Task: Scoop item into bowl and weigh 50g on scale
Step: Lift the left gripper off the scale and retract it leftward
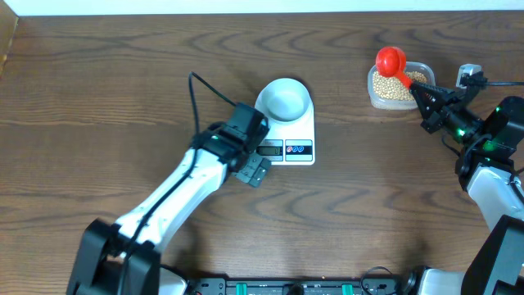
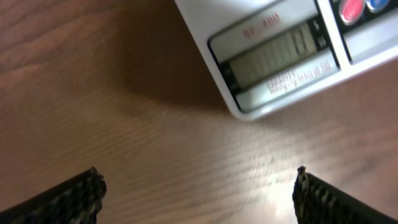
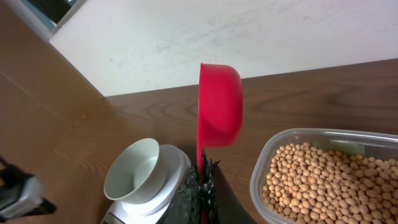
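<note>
A red scoop (image 3: 219,106) is clamped by the right gripper (image 3: 200,179) (left gripper (image 2: 198,182): spread, empty); beans (image 3: 323,180) are seen just to its right.

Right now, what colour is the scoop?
The scoop is red, clearest in the right wrist view.

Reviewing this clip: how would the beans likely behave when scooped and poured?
The beans look small, round and smooth, so they would probably roll and scatter if spilled. Loose in the tub, they should pour off the red scoop easily, perhaps bouncing in the hard-looking bowl.
</note>
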Robot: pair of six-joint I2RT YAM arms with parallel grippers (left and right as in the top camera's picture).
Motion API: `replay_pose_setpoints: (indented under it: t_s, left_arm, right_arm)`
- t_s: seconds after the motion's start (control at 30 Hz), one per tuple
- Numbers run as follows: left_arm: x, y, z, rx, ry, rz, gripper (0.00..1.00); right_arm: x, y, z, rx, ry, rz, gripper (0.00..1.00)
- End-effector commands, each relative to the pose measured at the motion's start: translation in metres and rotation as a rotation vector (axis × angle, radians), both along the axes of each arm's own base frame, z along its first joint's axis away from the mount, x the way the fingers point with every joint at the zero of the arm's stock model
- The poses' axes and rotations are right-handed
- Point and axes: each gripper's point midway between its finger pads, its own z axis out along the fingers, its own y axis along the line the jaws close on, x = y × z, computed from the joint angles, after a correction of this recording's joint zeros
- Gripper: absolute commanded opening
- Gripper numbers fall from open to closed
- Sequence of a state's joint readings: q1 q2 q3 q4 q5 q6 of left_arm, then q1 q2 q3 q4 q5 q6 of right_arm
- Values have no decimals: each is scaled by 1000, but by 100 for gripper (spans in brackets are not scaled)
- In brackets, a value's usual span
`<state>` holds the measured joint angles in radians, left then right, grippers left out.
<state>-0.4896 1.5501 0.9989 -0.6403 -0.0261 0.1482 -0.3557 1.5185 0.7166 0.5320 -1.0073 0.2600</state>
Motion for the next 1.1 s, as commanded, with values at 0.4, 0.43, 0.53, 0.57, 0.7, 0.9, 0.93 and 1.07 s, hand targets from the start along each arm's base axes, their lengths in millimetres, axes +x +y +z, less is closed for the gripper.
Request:
replay_pose_setpoints:
  t_s: [0.4,0.43,0.53,0.57,0.7,0.9,0.93,1.07]
  left_arm:
    - [-12,13,87,-302,-154,-352,98]
    - [-12,12,87,-308,-151,-348,98]
    - [-8,6,90,-338,-174,-363,98]
    - [-5,5,90,-340,-183,-366,98]
    - [-2,3,83,-319,-183,-436,98]
    - [-10,-6,65,-346,-131,-566,98]
    - [-10,-6,64,-344,-126,-574,98]
    - [-15,-10,66,-361,-130,-631,98]
  right_arm:
    - [0,1,-6,9,18,-4,1]
    - [0,1,-6,9,18,-4,1]
    - [0,1,-6,9,18,-4,1]
    - [0,1,-6,8,18,-5,1]
    - [0,0,-6,7,19,-11,1]
    - [0,0,-6,8,19,-10,1]
    - [0,0,-6,8,19,-11,1]
    - [0,0,-6,8,19,-10,1]
